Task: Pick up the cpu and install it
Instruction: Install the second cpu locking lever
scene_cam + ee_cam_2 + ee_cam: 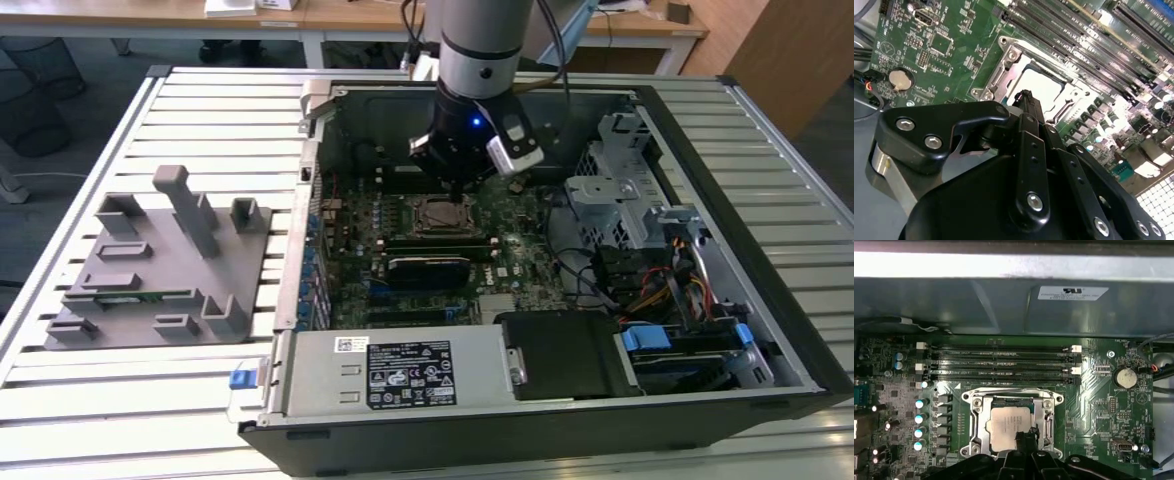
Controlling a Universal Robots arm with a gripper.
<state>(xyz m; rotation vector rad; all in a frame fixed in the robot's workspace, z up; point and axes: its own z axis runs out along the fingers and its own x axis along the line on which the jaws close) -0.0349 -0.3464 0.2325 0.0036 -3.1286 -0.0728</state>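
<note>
The cpu (1008, 426), a pale silvery square chip, lies flat inside the open metal-framed socket (976, 405) on the green motherboard. Both wrist views show it, and in the second it appears just past the fingertips as the cpu (1036, 85). In the exterior view the cpu (442, 213) sits mid-board inside the open computer case. My gripper (1026, 436) hovers just above the cpu's edge, black fingers drawn together to a narrow tip with nothing between them. The same closed tip is the gripper (1026, 96) in the second wrist view and the gripper (458, 182) below the arm's wrist.
Memory slots (1004, 364) run along one side of the socket, with the case wall (1004, 300) behind them. A coin battery (1126, 376) sits beside it. A drive cage (617, 195) and cables crowd the exterior view's right. A grey fixture (160, 262) stands left of the case.
</note>
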